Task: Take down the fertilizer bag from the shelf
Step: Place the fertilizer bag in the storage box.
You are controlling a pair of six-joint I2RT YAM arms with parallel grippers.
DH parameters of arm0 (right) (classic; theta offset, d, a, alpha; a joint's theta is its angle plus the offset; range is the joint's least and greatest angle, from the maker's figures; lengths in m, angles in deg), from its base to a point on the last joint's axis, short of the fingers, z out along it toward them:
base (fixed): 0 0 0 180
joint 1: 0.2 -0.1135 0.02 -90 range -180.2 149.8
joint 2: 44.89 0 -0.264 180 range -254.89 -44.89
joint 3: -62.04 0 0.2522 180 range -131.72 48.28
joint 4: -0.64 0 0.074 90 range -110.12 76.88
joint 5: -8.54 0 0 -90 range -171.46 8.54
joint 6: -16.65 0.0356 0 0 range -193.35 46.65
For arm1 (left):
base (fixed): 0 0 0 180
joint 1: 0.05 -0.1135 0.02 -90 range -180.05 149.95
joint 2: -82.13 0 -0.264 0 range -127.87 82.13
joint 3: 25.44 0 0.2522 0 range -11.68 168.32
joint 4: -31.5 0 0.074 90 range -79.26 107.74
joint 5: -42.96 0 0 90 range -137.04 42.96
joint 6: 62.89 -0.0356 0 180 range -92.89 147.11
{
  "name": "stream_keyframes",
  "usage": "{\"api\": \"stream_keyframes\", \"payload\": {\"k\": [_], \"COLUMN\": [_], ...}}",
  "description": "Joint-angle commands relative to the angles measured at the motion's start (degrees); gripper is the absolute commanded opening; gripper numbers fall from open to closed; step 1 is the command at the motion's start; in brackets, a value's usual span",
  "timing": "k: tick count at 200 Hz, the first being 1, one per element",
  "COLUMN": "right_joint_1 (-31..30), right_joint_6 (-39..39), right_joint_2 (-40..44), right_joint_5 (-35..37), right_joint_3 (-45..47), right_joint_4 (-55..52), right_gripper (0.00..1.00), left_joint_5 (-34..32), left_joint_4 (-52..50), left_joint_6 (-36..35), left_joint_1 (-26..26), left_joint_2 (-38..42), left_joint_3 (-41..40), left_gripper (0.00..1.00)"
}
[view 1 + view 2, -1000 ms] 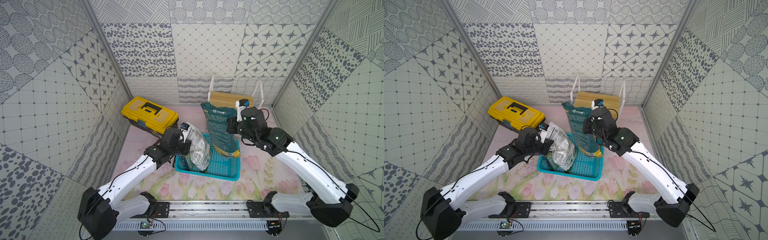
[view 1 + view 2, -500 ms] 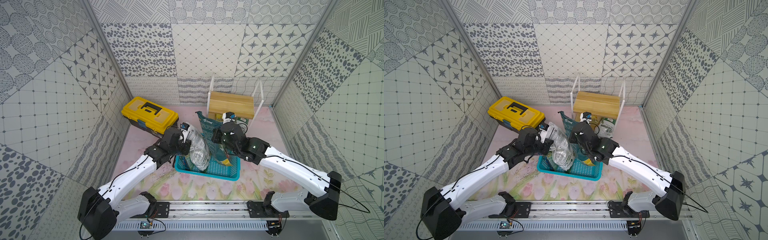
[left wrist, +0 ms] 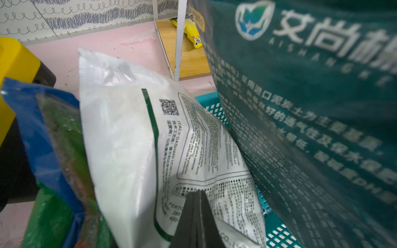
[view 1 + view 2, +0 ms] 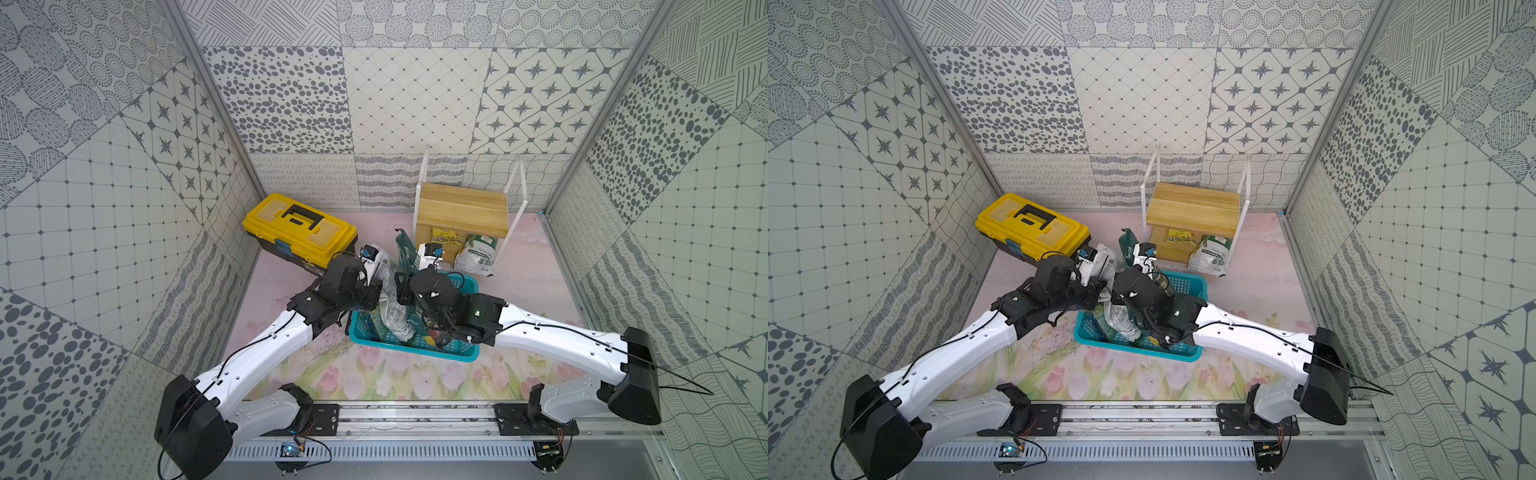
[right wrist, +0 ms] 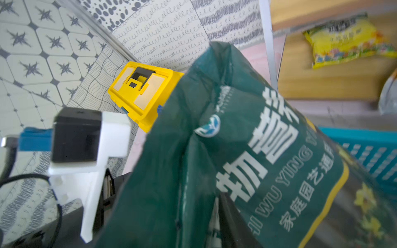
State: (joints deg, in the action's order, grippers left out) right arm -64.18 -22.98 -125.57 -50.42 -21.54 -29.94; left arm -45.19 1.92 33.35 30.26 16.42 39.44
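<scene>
Pink floral tabletop (image 4: pixel 532 282), patterned walls. Green fertilizer bag (image 5: pixel 247 150) off shelf (image 4: pixel 463 205), upright in teal basket (image 4: pixel 419 348). Left gripper (image 3: pixel 196 193) pinched tight against white bag (image 3: pixel 129 128). Right gripper (image 4: pixel 402 286) at green bag, its opening impossible to tell.

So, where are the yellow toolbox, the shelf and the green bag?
yellow toolbox (image 4: pixel 309 237), in a top view, on its lid.
shelf (image 4: pixel 463 205), in a top view, on its top board.
green bag (image 5: pixel 247 139), right wrist view, on its printed front.
</scene>
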Motion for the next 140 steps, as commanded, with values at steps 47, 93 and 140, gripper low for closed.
{"api": "stream_keyframes", "payload": {"k": [47,93,140], "right_joint_1": [3.8,10.5,19.3], "right_joint_6": [-3.0,-1.6,2.1], "right_joint_2": [3.5,6.5,11.8], "right_joint_5": [-7.8,-19.1,-20.4], "right_joint_3": [-0.2,1.7,4.7], "right_joint_4": [7.5,13.1,8.1], "right_gripper": [0.74,0.84,0.75], "left_joint_5": [-2.1,-2.4,-2.8], "left_joint_4": [-1.8,-1.9,-2.0], "left_joint_6": [-0.7,-0.7,-0.7], "left_joint_1": [-0.7,-0.7,-0.7], "left_joint_2": [0.0,0.0,0.2], "left_joint_3": [-0.3,-0.2,-0.2], "left_gripper": [0.00,0.00,0.00]}}
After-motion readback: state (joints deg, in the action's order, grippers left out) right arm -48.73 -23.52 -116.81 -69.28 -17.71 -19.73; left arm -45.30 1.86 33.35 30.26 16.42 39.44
